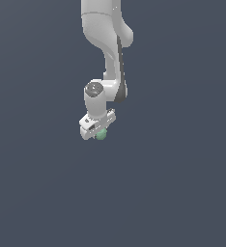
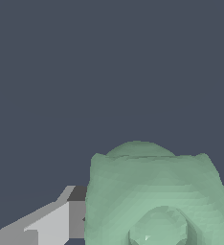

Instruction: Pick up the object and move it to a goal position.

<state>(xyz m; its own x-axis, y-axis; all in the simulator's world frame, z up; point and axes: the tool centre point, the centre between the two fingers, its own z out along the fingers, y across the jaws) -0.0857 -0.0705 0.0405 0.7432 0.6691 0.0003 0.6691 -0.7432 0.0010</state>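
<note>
The object [image 1: 101,134] is a small pale mint-green lumpy blob just under the white gripper hand in the exterior view. In the wrist view the object [image 2: 154,191] fills much of the picture, pressed close between the fingers. One grey finger [image 2: 47,222] shows beside it; the other is mostly hidden behind the blob. My gripper [image 1: 99,131] hangs from the white arm in the middle of the exterior view, shut on the object.
A plain dark blue-grey surface [image 1: 182,183] fills the background in both views. No other objects or markers show.
</note>
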